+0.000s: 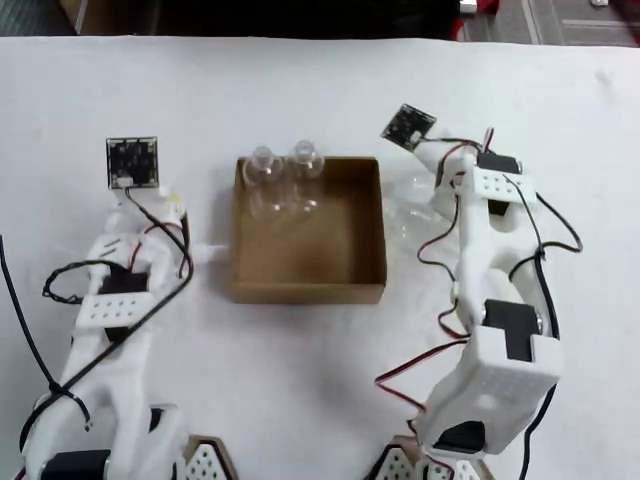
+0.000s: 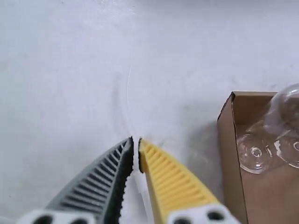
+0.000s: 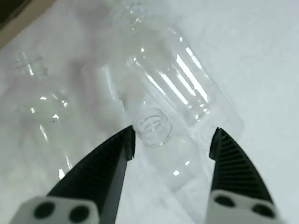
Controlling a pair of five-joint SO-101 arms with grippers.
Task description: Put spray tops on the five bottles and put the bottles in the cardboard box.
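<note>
Seen from above, the cardboard box (image 1: 305, 285) sits mid-bench (image 1: 320, 390). Two clear bottles (image 1: 265, 180) stand on their bases in its 11 o'clock corner, open necks up. The left arm (image 1: 115, 300) lies at the box's 9 o'clock and the right arm (image 1: 490, 230) at its 3 o'clock. The right arm's far end is over a faint cluster of loose bottles (image 1: 405, 210) just beside the box wall.

The left wrist view gives finer detail. The left gripper (image 2: 135, 142) has its grey and yellow fingers (image 2: 159, 172) drawn narrow, pinching a thin white tube (image 2: 127, 93). The tube's long axis runs straight out past the tips, slightly bowed, over bare bench. The box wall (image 2: 229, 154) and the bottles' round bases (image 2: 254, 151) show to one side.

The right wrist view separates the cluster into single bottles. The right gripper (image 3: 174, 133) has its black fingers (image 3: 112, 158) spread wide, holding nothing, one on each side of the near bottle (image 3: 154, 128), whose open mouth faces the camera. The long bottle (image 3: 182, 79) lies on its side just beyond, neck pointing away from the fingers. The third bottle (image 3: 42, 107) lies beside it, its neck also turned away.
</note>
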